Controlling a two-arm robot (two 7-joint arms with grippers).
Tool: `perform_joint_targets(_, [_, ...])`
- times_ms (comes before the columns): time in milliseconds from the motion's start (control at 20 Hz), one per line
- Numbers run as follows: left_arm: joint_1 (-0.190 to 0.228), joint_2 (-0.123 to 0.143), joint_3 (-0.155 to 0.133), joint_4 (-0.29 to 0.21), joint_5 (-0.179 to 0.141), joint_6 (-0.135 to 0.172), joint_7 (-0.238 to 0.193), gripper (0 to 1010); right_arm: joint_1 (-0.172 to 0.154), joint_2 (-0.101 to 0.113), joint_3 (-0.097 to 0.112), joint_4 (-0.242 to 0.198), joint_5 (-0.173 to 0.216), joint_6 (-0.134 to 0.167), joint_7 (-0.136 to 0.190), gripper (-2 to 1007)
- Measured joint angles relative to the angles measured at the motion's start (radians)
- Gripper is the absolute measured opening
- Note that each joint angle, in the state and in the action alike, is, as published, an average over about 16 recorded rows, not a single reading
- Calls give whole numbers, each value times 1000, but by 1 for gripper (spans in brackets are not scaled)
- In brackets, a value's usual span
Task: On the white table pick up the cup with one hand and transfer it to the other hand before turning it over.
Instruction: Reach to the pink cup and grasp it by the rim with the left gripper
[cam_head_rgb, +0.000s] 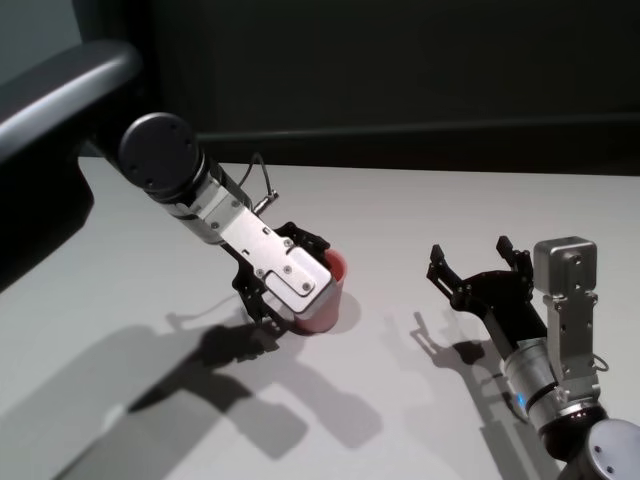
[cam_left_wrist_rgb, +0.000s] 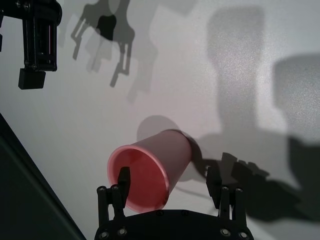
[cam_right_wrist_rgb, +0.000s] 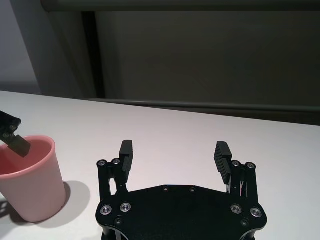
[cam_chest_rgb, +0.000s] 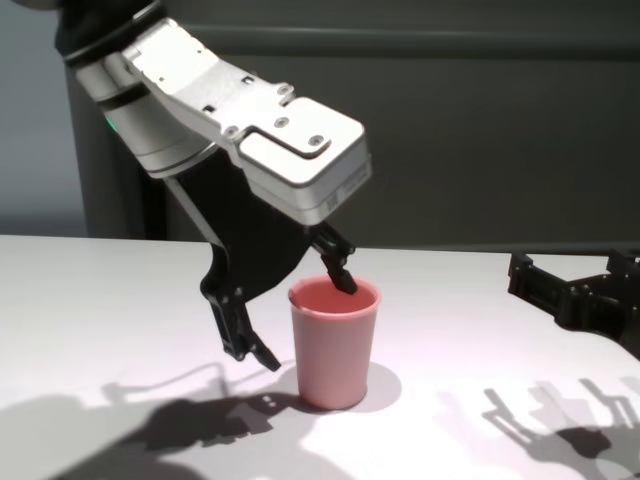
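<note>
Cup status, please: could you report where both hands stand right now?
Left hand open, straddling the cup's rim, one finger inside. Cup upright on the white table, not yet lifted. Right hand open, waiting apart. Nothing in the way.

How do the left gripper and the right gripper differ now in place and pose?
The left gripper hangs over the cup, one finger inside its mouth, one outside; the right gripper is off to the cup's right, with nothing between its fingers. The left points steeply down; the right points forward along the white table. Both are open.
</note>
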Motion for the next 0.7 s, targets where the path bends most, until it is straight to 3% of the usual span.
perform_joint_targets(700, [-21,-35,49,87,0,-31,21,1001,0,0,0,0,0,0,0,1000])
